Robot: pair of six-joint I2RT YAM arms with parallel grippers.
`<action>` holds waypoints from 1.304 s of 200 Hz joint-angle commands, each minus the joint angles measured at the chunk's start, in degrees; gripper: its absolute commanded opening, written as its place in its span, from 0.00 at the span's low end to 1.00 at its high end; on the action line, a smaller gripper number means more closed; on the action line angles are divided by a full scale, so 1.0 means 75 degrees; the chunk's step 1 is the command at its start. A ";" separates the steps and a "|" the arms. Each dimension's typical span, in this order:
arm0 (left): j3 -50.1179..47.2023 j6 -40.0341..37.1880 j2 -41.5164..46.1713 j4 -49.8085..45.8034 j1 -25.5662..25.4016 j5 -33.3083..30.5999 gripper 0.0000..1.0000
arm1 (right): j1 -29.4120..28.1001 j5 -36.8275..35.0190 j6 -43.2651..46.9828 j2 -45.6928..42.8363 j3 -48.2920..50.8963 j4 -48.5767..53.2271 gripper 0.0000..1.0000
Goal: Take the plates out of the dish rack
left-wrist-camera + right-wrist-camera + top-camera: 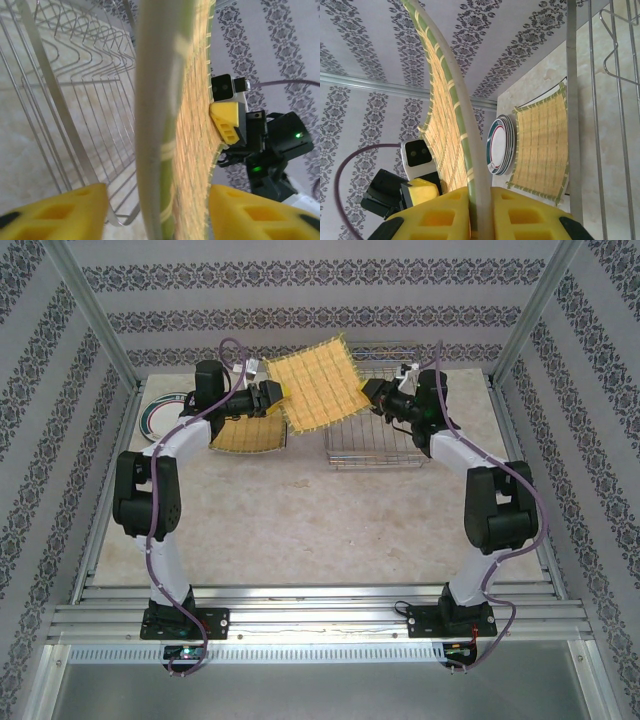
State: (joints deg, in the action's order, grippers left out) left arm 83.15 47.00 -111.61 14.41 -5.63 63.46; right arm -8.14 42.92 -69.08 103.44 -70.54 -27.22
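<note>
The yellow woven plate (318, 388) is held tilted in the air above the table's far edge. The right gripper (368, 392), at the plate's 3 o'clock, is clamped on its rim. The left gripper (275, 397), at the plate's 9 o'clock, straddles the opposite rim with its jaws apart and a gap on each side.

The dish rack (375, 445) stands at the plate's 5 o'clock. A second yellow woven plate (245, 435) lies flat at its 7 o'clock.

The table (300, 510) has a beige marbled surface. The walls (320, 315) carry striped floral paper.

A stack of round plates (160, 415) lies at 9 o'clock, partly hidden behind the left arm, so its count is unclear.
</note>
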 commanded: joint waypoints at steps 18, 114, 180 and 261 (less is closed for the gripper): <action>0.0116 0.0149 -0.0183 0.0521 -0.0049 0.0210 0.28 | -0.0133 -0.0016 -0.0047 0.0052 -0.0502 -0.0368 0.00; -0.0304 0.1590 -0.0270 0.2312 0.0126 -0.0042 0.00 | -0.0281 -0.0825 0.2022 -0.0047 -0.1291 0.2576 0.39; -0.0566 0.2994 -0.0149 0.4164 0.0599 -0.0514 0.00 | -0.0138 -0.2277 0.3992 -0.0454 -0.2303 0.5597 0.98; -0.2632 0.2950 0.1538 0.4526 0.1061 -0.3969 0.00 | 0.0095 -0.5424 0.6926 -0.0689 -0.4189 0.9902 0.98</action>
State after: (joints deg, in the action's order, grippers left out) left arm 67.79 69.30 -106.56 40.25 1.78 46.50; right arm -7.62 13.82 -27.46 99.42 -97.06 33.04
